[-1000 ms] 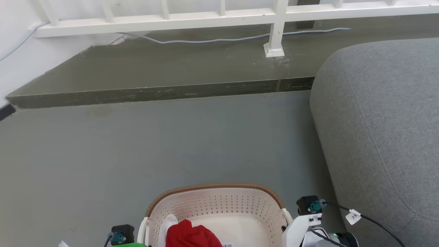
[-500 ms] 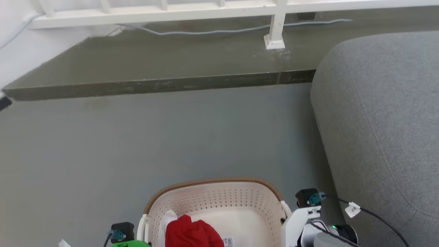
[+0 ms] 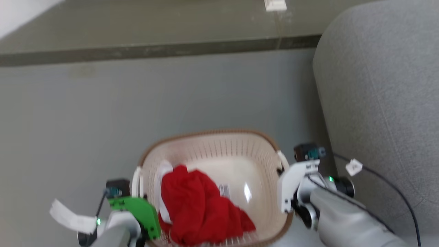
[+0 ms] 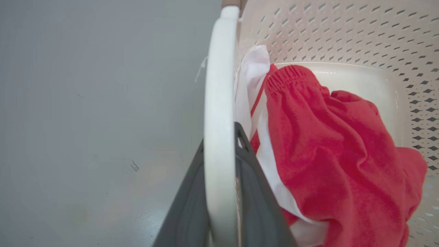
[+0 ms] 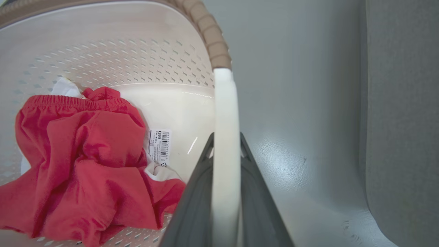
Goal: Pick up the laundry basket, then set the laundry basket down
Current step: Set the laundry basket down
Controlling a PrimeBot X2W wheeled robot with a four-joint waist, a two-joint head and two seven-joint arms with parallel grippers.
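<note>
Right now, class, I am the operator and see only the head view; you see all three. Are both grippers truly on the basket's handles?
Observer: The left gripper is. In the left wrist view its dark fingers sit either side of the white left handle of the basket.
Operator: And the right?
Observer: The same. In the right wrist view the right gripper has a finger on each side of the right handle.
Operator: What is that white beside the red cloth?
Observer: A white cloth with a red stripe, lying between the red cloth and the basket's left wall.
</note>
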